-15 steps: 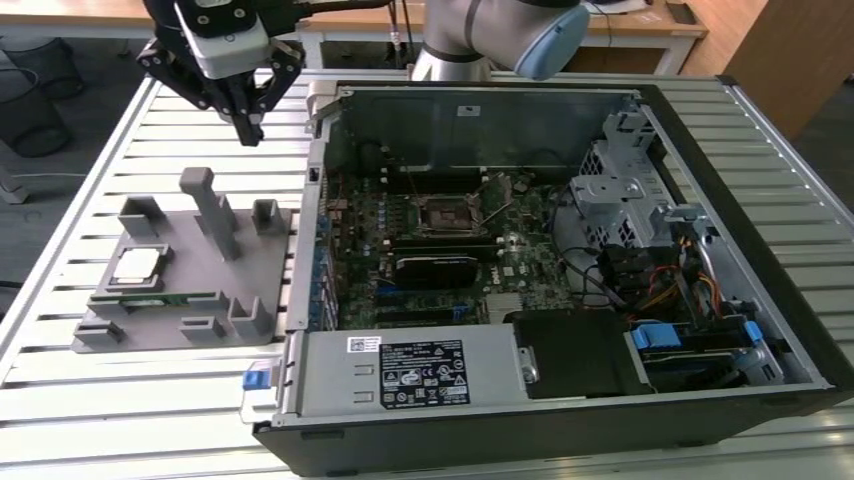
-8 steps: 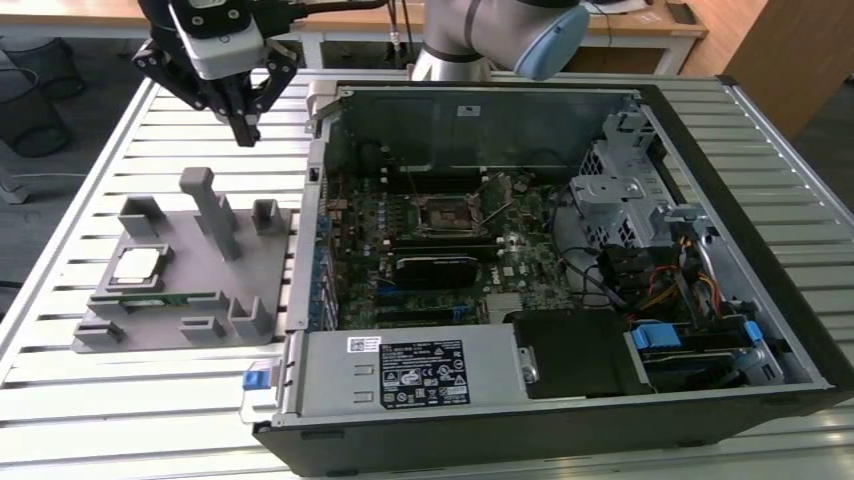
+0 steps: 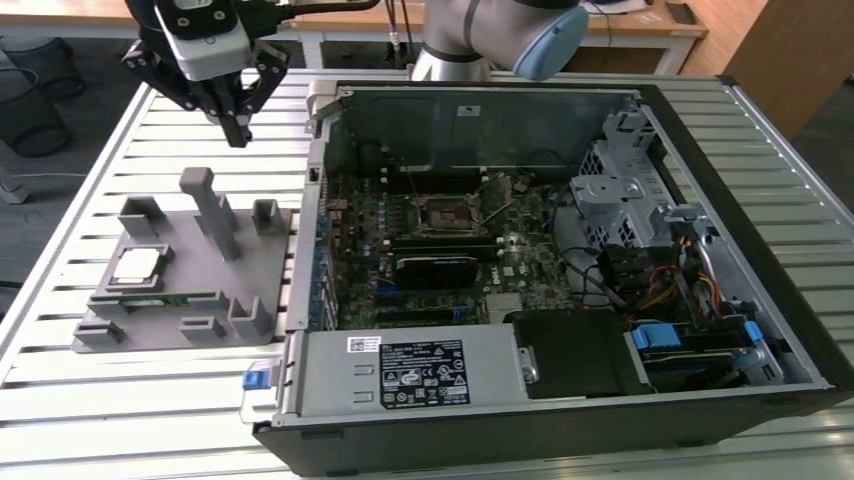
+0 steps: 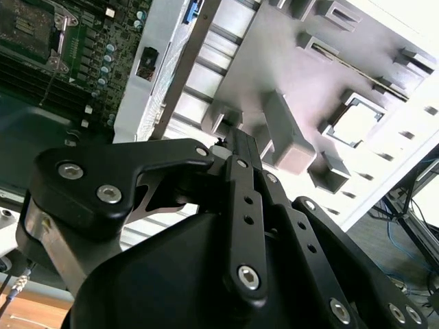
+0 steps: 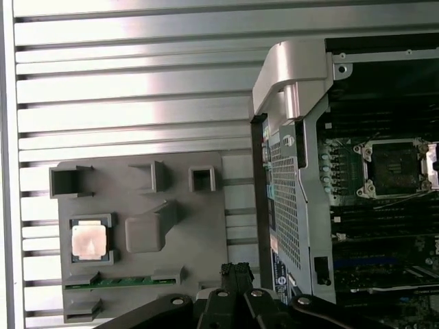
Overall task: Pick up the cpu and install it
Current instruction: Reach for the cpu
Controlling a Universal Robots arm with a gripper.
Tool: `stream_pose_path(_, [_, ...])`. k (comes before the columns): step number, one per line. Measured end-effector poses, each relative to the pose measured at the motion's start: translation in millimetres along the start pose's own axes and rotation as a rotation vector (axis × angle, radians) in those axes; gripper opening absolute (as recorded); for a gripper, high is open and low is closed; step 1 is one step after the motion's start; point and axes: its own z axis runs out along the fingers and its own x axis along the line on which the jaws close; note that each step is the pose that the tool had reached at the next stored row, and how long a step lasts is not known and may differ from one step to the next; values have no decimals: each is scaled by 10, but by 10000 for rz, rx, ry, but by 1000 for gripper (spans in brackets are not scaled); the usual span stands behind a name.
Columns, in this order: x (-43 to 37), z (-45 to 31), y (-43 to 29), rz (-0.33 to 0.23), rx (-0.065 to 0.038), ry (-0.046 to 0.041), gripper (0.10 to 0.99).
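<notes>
- The cpu (image 3: 138,264) lies flat in a recess of the grey holder (image 3: 160,325), which probably squares it for a grasp from above. It is below the jaws, well apart.
- The jaws hang over the bench (image 3: 134,420), clenched on nothing.
- The socket (image 3: 451,212) lies open in the computer case (image 3: 534,440), on the jaws' other side.

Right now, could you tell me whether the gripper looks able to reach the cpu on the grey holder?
Probably yes: the cpu lies uncovered in its recess on the grey holder, the gripper hangs above the holder's edge, and the tall post stands apart from the cpu.
</notes>
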Motion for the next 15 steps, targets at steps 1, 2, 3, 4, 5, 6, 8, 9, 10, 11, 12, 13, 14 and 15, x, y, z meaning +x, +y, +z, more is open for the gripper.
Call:
stream_pose_path(1, [11, 0, -1, 0, 0, 0, 106])
stream_pose_path(2, [21, 1, -1, 0, 0, 0, 106])
stream_pose_path(3, [30, 2, -2, 0, 0, 0, 106])
stream_pose_path(4, [40, 2, -3, 0, 0, 0, 106])
stream_pose_path(5, [54, 2, -4, 0, 1, 0, 106])
stream_pose_path(6, [68, 3, -5, 0, 1, 0, 106])
stream_pose_path(8, [100, 4, -6, 0, 1, 0, 106])
stream_pose_path(9, [113, 5, -4, 0, 0, 0, 106])
stream_pose_path(10, [125, 6, -2, -1, 0, 0, 106])
stream_pose_path(11, [138, 7, -1, -1, 0, -1, 106])
stream_pose_path(12, [151, 8, 0, -1, 0, 0, 106])
stream_pose_path(13, [164, 8, 1, -1, 0, 0, 106])
stream_pose_path(14, [176, 9, 1, -1, 0, 0, 106])
stream_pose_path(15, [191, 11, 1, -1, 0, 0, 106])
